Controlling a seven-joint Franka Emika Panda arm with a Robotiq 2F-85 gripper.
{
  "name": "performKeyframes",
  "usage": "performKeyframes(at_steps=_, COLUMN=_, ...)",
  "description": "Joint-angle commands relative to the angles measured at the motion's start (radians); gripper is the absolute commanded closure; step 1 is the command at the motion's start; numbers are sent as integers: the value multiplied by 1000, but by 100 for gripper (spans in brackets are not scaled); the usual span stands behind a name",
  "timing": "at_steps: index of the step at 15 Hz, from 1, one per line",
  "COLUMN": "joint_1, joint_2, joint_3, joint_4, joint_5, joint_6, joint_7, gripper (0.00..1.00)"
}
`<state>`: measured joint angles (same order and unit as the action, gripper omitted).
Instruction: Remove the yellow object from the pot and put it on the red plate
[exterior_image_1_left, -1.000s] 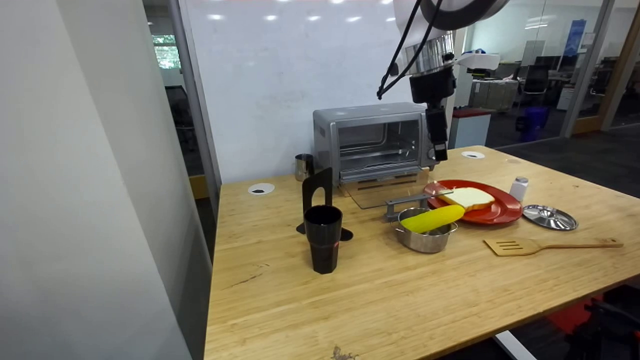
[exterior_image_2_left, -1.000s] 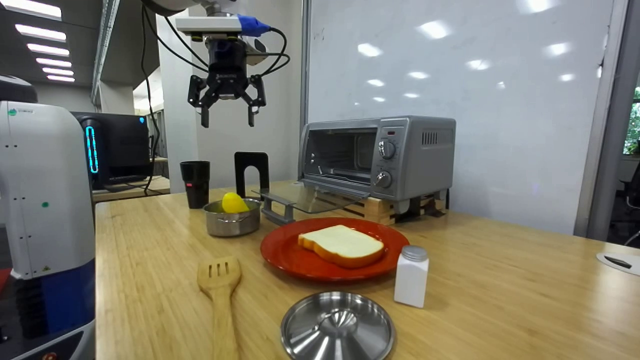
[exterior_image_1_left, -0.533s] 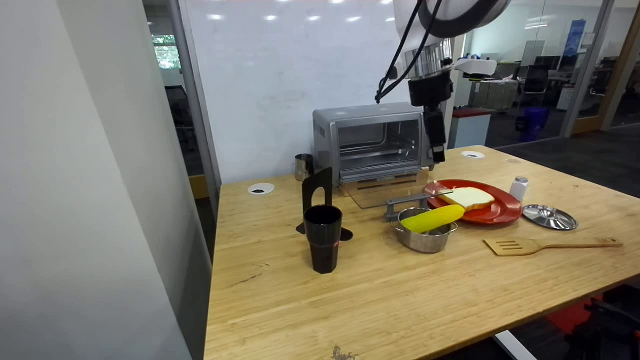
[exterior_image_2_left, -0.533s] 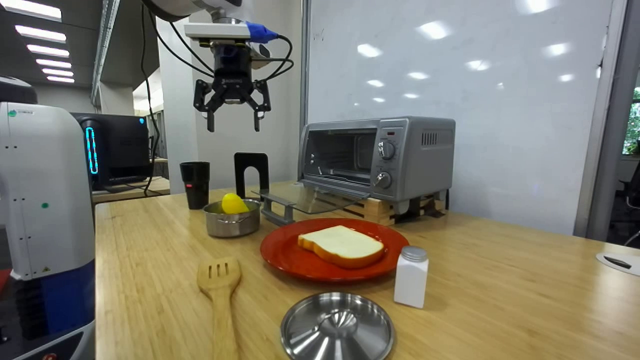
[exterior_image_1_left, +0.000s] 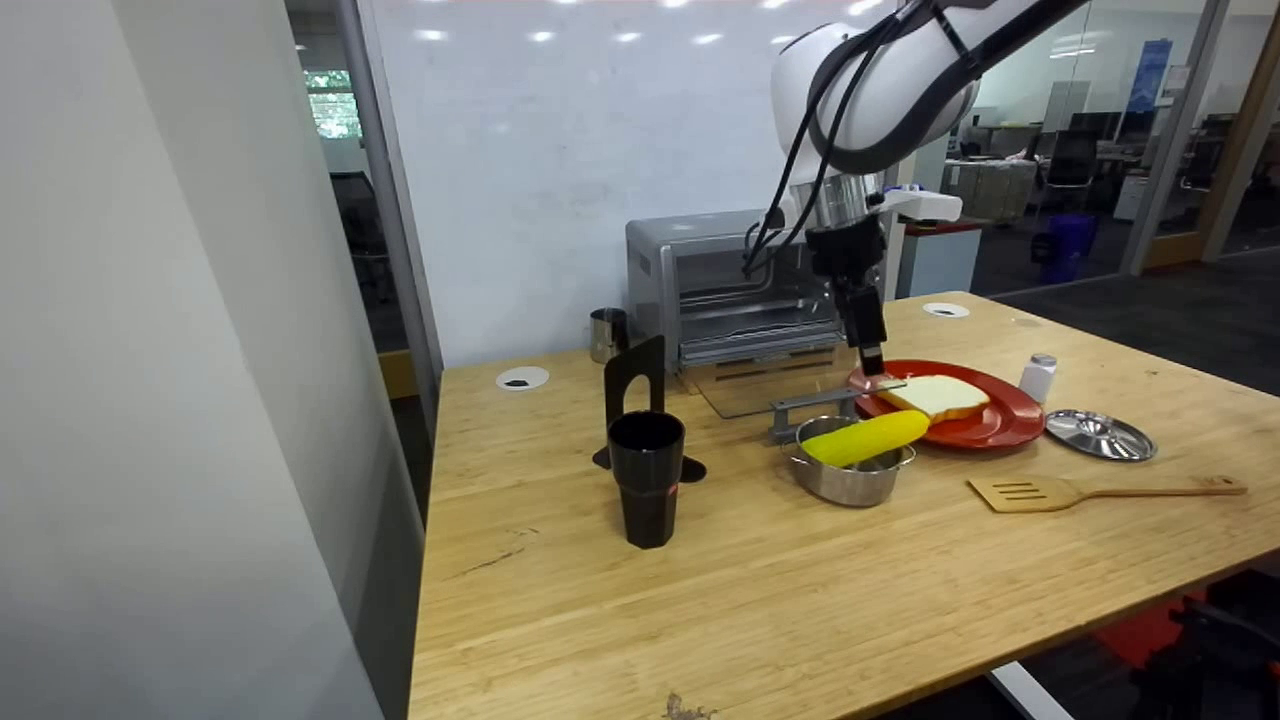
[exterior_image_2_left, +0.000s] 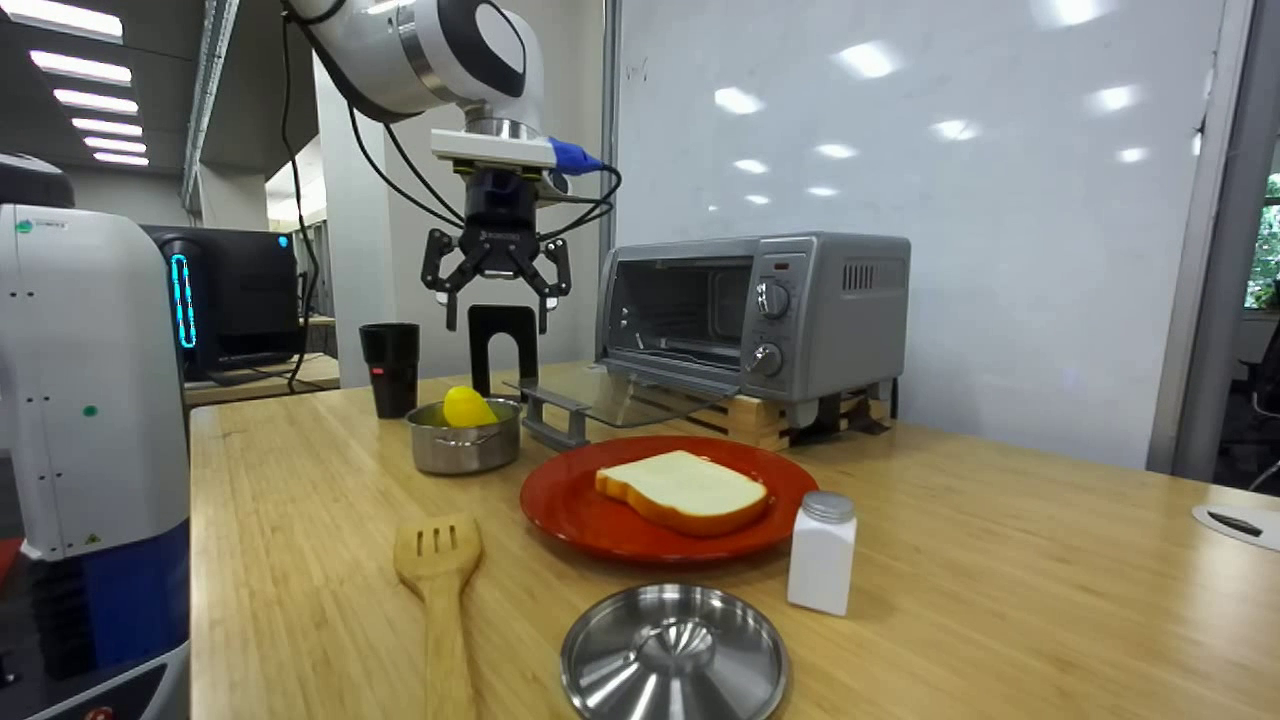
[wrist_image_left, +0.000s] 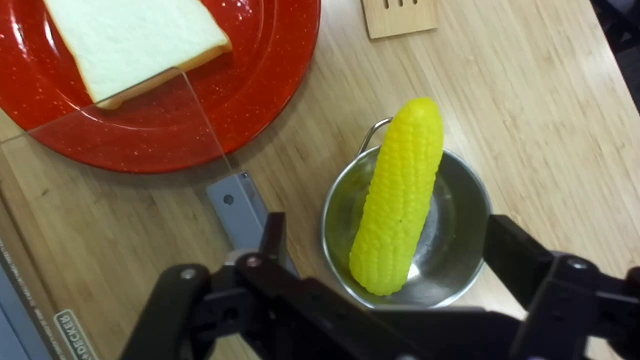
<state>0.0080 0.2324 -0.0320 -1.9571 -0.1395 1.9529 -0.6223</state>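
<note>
The yellow object, a corn cob, lies tilted in the silver pot, one end resting over the rim. The cob shows in the wrist view (wrist_image_left: 400, 200) and both exterior views (exterior_image_1_left: 865, 438) (exterior_image_2_left: 467, 408), as does the pot (wrist_image_left: 455, 210) (exterior_image_1_left: 848, 487) (exterior_image_2_left: 465, 452). The red plate holds a bread slice and sits beside the pot in the wrist view (wrist_image_left: 270, 65) and both exterior views (exterior_image_1_left: 1015, 410) (exterior_image_2_left: 570, 500). My gripper is open and empty above the pot, its fingers wide apart in the wrist view (wrist_image_left: 387, 235) and an exterior view (exterior_image_2_left: 497, 318).
A toaster oven (exterior_image_2_left: 850, 320) stands behind, its glass door lowered; the door handle (wrist_image_left: 237, 210) is close to the pot and the glass overhangs the plate's edge. A black cup (exterior_image_1_left: 647, 490), black stand (exterior_image_1_left: 612, 400), wooden spatula (exterior_image_1_left: 1035, 493), metal lid (exterior_image_2_left: 675, 650) and white shaker (exterior_image_2_left: 823, 560) stand around.
My gripper has come down toward the pot, shifting a little right in one exterior view and slightly left in another. It stays open. The objects on the table have not moved.
</note>
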Motion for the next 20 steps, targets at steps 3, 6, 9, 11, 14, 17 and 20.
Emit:
performKeyframes(at_steps=3, joint_1=-12, joint_2=65, joint_3=50, joint_4=38, joint_5=-11, joint_6=-4, joint_7=-18, gripper=0)
performKeyframes(at_steps=6, joint_1=-12, joint_2=76, joint_3=62, joint_4=30, joint_5=-19, joint_6=-1, joint_7=-12, gripper=0)
performKeyframes(at_steps=9, joint_1=-13, joint_2=86, joint_3=66, joint_4=22, joint_5=-21, joint_6=0, joint_7=-8, gripper=0)
performKeyframes(at_steps=11, joint_1=-12, joint_2=91, joint_3=66, joint_4=18, joint_5=-25, joint_6=0, joint_7=-5, gripper=0)
performKeyframes(at_steps=14, joint_1=-11, joint_2=102, joint_3=65, joint_4=14, joint_5=-36, joint_6=2, joint_7=1, gripper=0)
performKeyframes(at_steps=17, joint_1=-10, joint_2=118, joint_3=64, joint_4=11, joint_5=-48, joint_6=3, joint_7=6, gripper=0)
performKeyframes(at_steps=20, joint_1=-10, joint_2=129, joint_3=65, joint_4=9, joint_5=-57, joint_6=2, joint_7=11, gripper=0)
